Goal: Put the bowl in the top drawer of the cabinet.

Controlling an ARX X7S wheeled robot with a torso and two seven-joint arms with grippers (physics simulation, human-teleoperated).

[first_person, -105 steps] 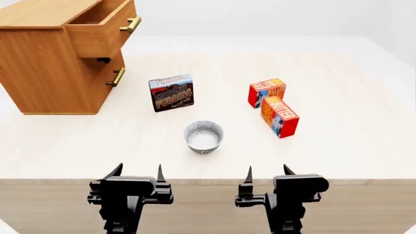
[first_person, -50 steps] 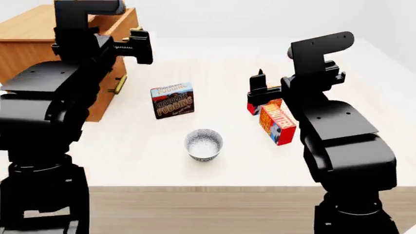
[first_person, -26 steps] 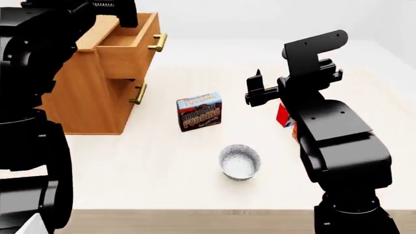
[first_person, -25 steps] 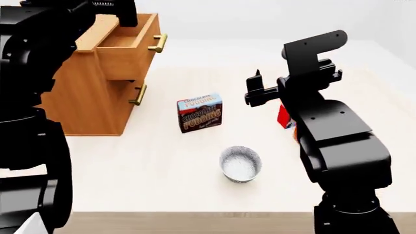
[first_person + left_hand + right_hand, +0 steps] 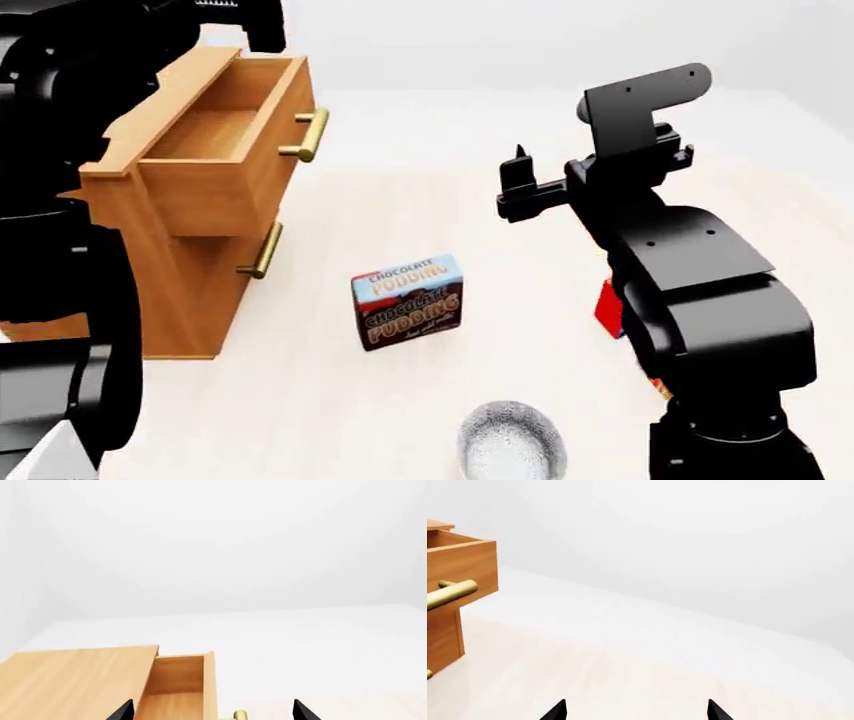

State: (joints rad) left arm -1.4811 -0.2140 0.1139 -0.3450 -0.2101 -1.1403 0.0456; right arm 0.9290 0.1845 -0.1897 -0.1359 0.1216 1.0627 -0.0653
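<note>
The speckled white bowl point(image 5: 511, 450) stands on the table at the head view's lower edge, partly cut off. At the left is the wooden cabinet point(image 5: 174, 280), its top drawer point(image 5: 220, 135) pulled out with nothing inside. My left gripper point(image 5: 212, 711) is open and holds nothing; it hovers high by the drawer point(image 5: 175, 677) and the cabinet top point(image 5: 80, 675). Raised over the table's middle, my right gripper point(image 5: 636, 711) is also open with nothing in it, facing the drawer front point(image 5: 464, 562). In the head view the right gripper point(image 5: 518, 178) is well beyond the bowl.
A chocolate pudding box point(image 5: 408, 300) stands upright between bowl and cabinet. A red box point(image 5: 609, 305) shows partly behind my right arm. The lower drawer's brass handle point(image 5: 263, 250) marks a closed drawer. The top drawer's brass handle point(image 5: 304, 135) juts out over the table point(image 5: 400, 210).
Both arms have risen from the table's near edge to chest height. The view has shifted, so the cabinet looks larger and the bowl has slid to the lower edge.
</note>
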